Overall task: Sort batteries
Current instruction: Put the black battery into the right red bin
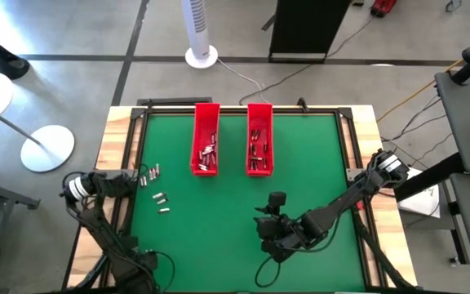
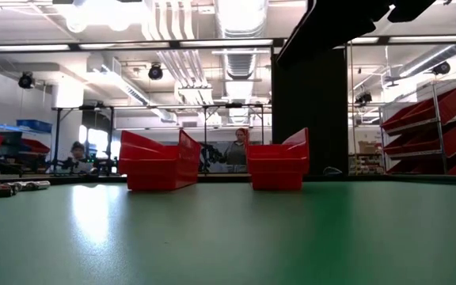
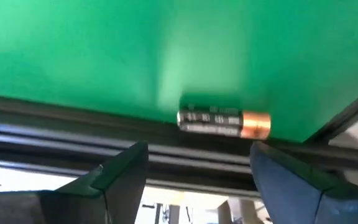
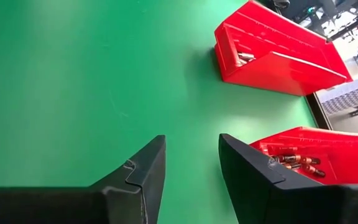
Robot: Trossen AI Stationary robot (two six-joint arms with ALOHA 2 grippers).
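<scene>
Two red trays, top centre of tabletop [image 1: 219,229]: left tray [image 1: 206,139] w/ silvery batteries [image 1: 208,152]; right tray [image 1: 259,139] w/ reddish ones. Loose batteries [image 1: 155,186] centre-left. Left gripper [image 3: 197,165] at left edge, fingers released, one battery [image 3: 224,122] just ahead. Right gripper [image 4: 191,168] lower centre, fingers released, empty.

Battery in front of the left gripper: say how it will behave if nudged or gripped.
The battery is a smooth cylinder lying on its side, so it probably rolls. The black rail beside it may stop it. The open left gripper could slip on it.
</scene>
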